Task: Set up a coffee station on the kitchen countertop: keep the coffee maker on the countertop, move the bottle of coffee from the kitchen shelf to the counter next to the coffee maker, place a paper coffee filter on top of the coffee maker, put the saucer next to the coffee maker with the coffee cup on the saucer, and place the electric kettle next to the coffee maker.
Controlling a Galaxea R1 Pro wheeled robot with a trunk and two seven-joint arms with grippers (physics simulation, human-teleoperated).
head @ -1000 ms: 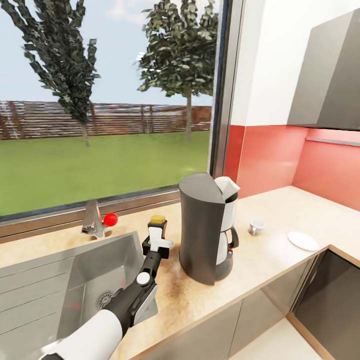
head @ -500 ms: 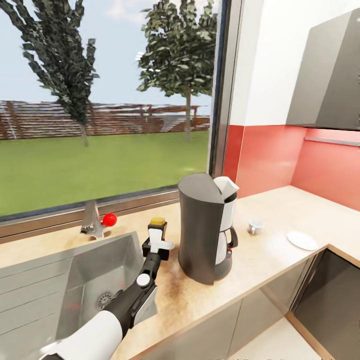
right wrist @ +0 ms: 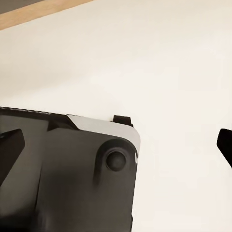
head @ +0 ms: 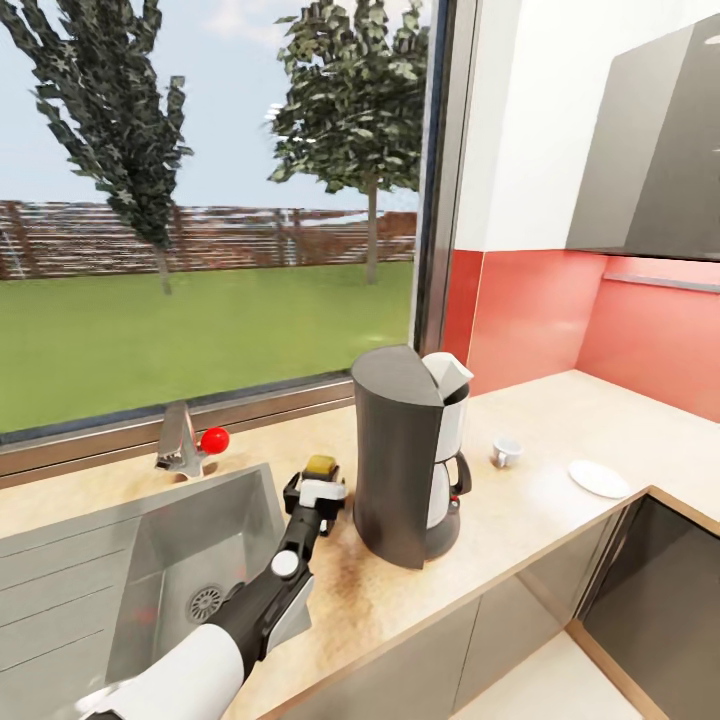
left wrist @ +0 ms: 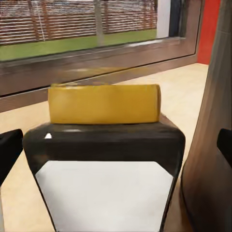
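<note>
**Listener:** So, where is the bottle of coffee right now?

**Operator:** It stands on the kitchen countertop (head: 560,420), just left of the coffee maker (head: 405,455) and right of the sink (head: 150,560). In the head view I see the bottle of coffee (head: 320,466) as a yellow top peeking above my left gripper (head: 316,492). Compared with a second ago, the gripper sits higher on the bottle and a little back toward me, and the whole picture has shifted slightly, so the camera has moved too.

**Listener:** Are the jaws holding it?

**Operator:** In the left wrist view the bottle fills the space between the two black fingertips, which sit out at either side and seem apart from it. I judge the jaws wide, the bottle released. The right gripper (right wrist: 116,145) looks wide open too, with nothing between its fingers.

**Listener:** What else is done?

**Operator:** The paper coffee filter (head: 445,372) rests on top of the coffee maker. Further right, the coffee cup (head: 505,451) stands apart from the saucer (head: 599,478), so that step remains.
</note>
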